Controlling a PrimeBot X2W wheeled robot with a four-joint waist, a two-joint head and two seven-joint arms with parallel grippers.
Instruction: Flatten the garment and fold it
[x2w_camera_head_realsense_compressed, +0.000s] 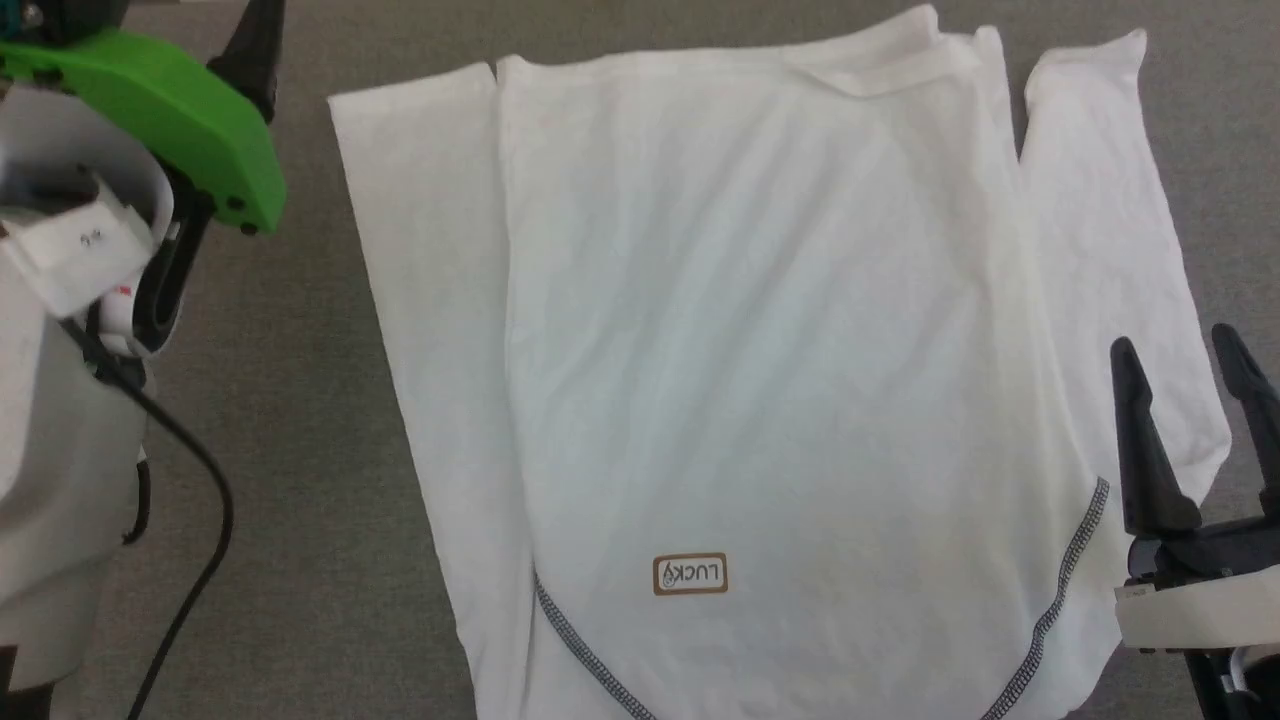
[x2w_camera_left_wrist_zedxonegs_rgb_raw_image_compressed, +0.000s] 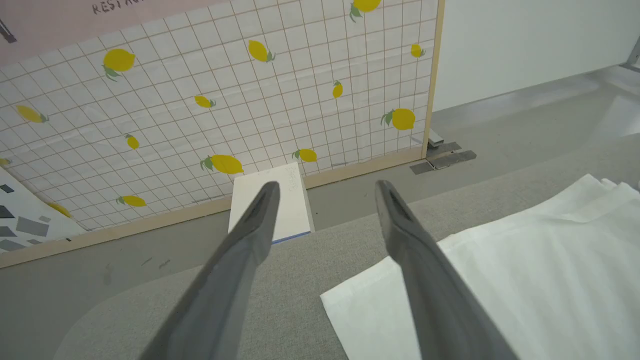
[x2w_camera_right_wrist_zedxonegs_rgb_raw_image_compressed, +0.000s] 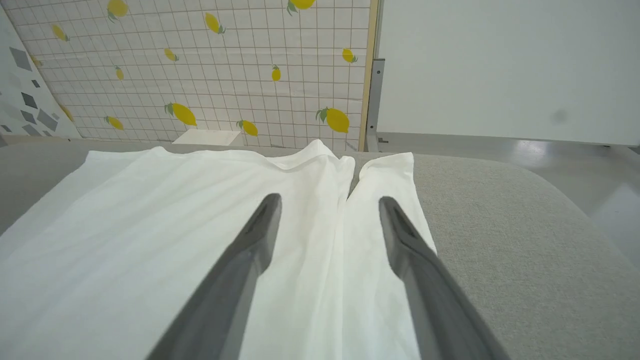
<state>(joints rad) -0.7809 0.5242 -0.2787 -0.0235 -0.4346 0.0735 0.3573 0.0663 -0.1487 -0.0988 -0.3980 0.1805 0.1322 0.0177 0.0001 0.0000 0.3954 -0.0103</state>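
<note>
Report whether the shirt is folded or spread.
Spread: the shirt lies flat on the grey surface, logo showing, a sleeve alongside its body, no cross fold.

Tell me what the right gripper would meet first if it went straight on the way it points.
Either the garment or something beyond it: the open right gripper points almost level across the garment. Depth is unclear, so whether it would meet the cloth or skim over can't be told.

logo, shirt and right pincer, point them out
logo (x2w_camera_head_realsense_compressed: 690, 575), head view, middle of its lettering
shirt (x2w_camera_head_realsense_compressed: 760, 330), head view, middle of its body
right pincer (x2w_camera_head_realsense_compressed: 1174, 338), head view, midway between its fingertips
</note>
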